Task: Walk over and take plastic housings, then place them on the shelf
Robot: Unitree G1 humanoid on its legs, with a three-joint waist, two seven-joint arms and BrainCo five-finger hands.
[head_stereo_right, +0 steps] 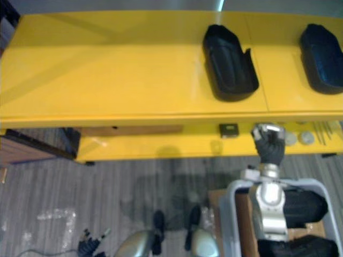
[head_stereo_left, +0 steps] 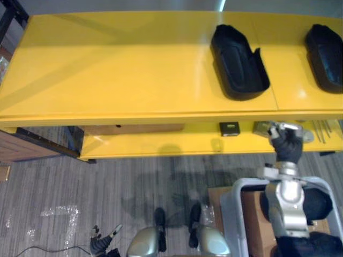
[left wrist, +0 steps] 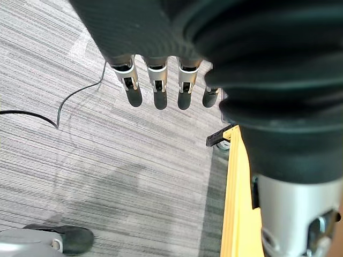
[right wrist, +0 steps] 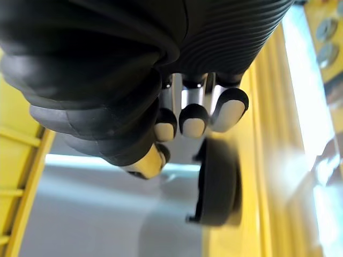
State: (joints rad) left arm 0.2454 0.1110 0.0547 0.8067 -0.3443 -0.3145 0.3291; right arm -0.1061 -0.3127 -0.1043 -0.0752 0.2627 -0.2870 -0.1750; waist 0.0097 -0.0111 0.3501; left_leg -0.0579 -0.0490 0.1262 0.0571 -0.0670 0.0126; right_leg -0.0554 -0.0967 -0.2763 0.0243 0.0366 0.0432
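Two black plastic housings lie on the top of the yellow shelf (head_stereo_left: 107, 69). The nearer-to-centre housing (head_stereo_left: 238, 64) shows whole: a long, shallow, glossy shell, open side up, rounded at its near end and with a notch cut in its right wall. The second housing (head_stereo_left: 327, 53) lies well apart to the right and is cut off by the picture's edge, so only its left part shows. More dark housings (head_stereo_left: 320, 203) sit in a pale grey crate (head_stereo_left: 231, 214) on the floor at the near right. The right arm crosses over them, and how many there are cannot be told. The right hand (head_stereo_left: 285, 142) is raised in front of the shelf's near edge, below the whole housing and apart from it. In its wrist view its fingers (right wrist: 194, 120) are curled inward with nothing between them and the thumb, and a housing lies on the yellow surface beyond. The shelf's lower level (head_stereo_left: 161, 143) is mostly hidden under the top. On the strip that shows are a small black square object (head_stereo_left: 229, 128), pale round discs (head_stereo_right: 299, 138) and thin metal rods (head_stereo_left: 321, 128), all too small to identify. The left hand (head_stereo_left: 102, 244) hangs low at the near left over the grey striped carpet (head_stereo_left: 80, 182), its fingers straight and empty.
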